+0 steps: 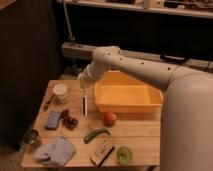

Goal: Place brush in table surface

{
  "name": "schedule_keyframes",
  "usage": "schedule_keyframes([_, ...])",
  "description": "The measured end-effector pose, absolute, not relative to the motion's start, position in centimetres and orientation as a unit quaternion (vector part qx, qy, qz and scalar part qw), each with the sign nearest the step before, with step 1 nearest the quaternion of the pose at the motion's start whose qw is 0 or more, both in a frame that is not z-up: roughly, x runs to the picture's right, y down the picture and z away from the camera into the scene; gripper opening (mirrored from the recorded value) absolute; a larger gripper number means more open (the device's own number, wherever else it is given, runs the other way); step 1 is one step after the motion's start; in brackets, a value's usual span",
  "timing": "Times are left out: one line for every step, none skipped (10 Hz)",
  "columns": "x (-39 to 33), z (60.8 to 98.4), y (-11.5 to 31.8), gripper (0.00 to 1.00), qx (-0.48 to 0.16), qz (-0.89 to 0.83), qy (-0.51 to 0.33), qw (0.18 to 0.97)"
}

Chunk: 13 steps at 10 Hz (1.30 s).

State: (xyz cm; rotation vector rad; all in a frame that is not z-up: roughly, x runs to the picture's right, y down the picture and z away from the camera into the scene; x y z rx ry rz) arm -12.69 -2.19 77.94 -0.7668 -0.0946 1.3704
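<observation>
A: Where does the gripper (84, 88) stand?

B: It hangs over the table surface (140, 131), just left of the orange-yellow tub (128, 97), fingers clenched on the top of the brush (84, 104).

A: And the brush itself?

B: It hangs upright, its lower end close to the planks; contact cannot be told. A white cup (61, 92) stands to its left, an orange fruit (110, 119) and a green vegetable (96, 134) lie nearer the front.
</observation>
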Motion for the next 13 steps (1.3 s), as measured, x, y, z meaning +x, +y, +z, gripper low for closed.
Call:
schedule_keyframes([-13.3,78.5,-1.8,0.00,-0.341,0.613,-0.035,0.712])
schedule_keyframes([-13.7,79.6,-1.2,0.00,-0.330,0.607,-0.021,0.723])
schedule_keyframes([-14.4,80.3,-0.7,0.00,-0.326,0.602,-0.012,0.729])
schedule_keyframes([-15.4,81.5,0.1,0.00,-0.321,0.594,0.002,0.738])
schedule_keyframes([-16.0,82.6,0.9,0.00,-0.322,0.589,0.015,0.741])
schedule_keyframes([-16.0,84.2,1.8,0.00,-0.320,0.583,0.034,0.746])
schedule_keyframes([-16.3,85.2,2.5,0.00,-0.321,0.578,0.049,0.749])
schedule_keyframes([-16.8,85.8,3.2,0.00,-0.323,0.571,0.060,0.753])
schedule_keyframes([-17.2,86.7,4.0,0.00,-0.325,0.563,0.072,0.756])
schedule_keyframes([-17.0,87.2,4.6,0.00,-0.327,0.561,0.079,0.756])
schedule_keyframes([-16.9,87.6,5.0,0.00,-0.329,0.557,0.083,0.758])
schedule_keyframes([-16.8,87.9,5.5,0.00,-0.331,0.553,0.090,0.759])
schedule_keyframes([-17.0,88.2,6.0,0.00,-0.335,0.548,0.096,0.761])
